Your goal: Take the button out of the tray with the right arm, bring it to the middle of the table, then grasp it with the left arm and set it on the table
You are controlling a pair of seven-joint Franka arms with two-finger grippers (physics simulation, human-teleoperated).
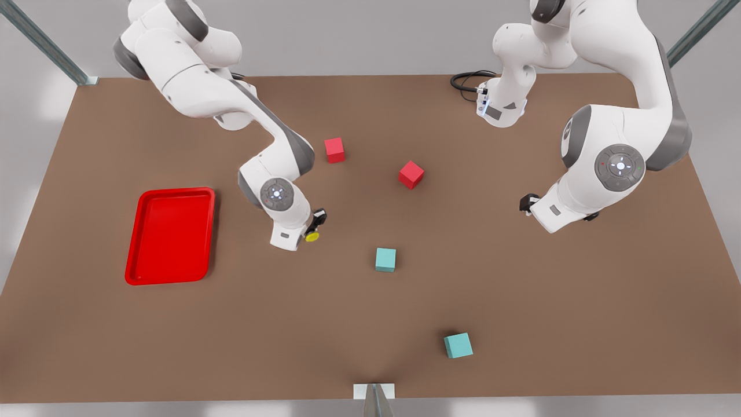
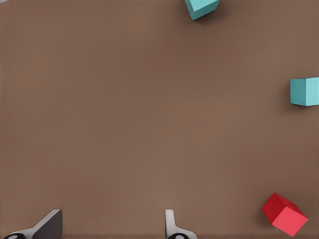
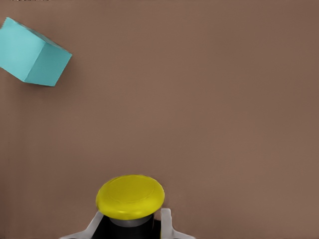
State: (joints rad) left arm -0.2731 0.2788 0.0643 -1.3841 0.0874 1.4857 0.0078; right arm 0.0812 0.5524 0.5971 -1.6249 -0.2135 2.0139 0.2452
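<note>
Teal cube [image 1: 458, 345] sits low in the frame, closest to us, out of play beside its twin [image 1: 385, 259]. Up at center-left, the right gripper [image 1: 313, 227] is clenched on the button [image 1: 312, 236], yellow cap facing outward from the fingers, carried clear of the red tray [image 1: 171, 235] at the left. Held aloft like that, it looks bound for the middle. Over on the right, the left gripper [image 1: 529, 204] waits, fingers [image 2: 172, 225] spread wide, presumably ready for the handover. Two red cubes [image 1: 334, 150] lie upper center.
</note>
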